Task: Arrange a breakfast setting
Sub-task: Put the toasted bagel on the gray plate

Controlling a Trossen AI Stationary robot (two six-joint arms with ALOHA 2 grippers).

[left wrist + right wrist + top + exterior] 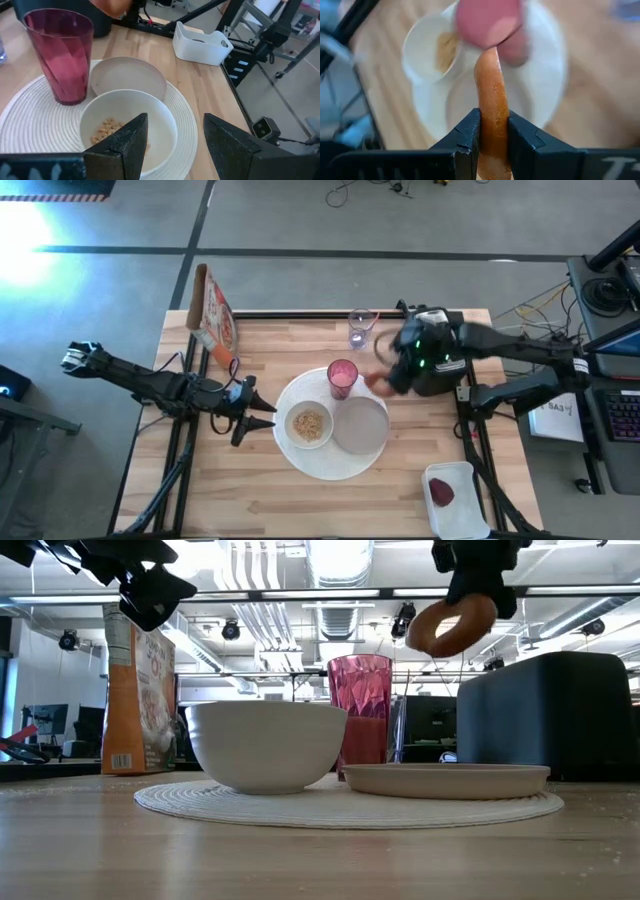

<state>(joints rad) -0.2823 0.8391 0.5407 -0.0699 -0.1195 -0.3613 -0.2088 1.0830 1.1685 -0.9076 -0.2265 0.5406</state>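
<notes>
The big round white placemat (330,462) lies mid-table and carries the small white bowl (308,423) with cereal, the small pale plate (360,426) and the pink cup (342,377). My right gripper (388,373) is shut on the browned bread ring (452,625), in the air beside the cup and above the pale plate's far edge. My left gripper (175,135) is open and empty, just left of the big placemat and facing the bowl (127,125). The dark-red fruit (441,493) lies in the white tray (462,520). The spoon is not in view. My right gripper pinches the bread ring between its two fingers (468,136), one on each flat face, at the ring's upper part (492,125). The fingers come from above. The ring hangs below them, tilted, its hole showing in the low view, clear of the plate.
A clear glass (360,328) stands behind the cup. A cereal box (213,315) stands at the far left corner. A dark boxy appliance (555,715) stands right of the placemat, under my right arm. Bare wood lies along the near edge.
</notes>
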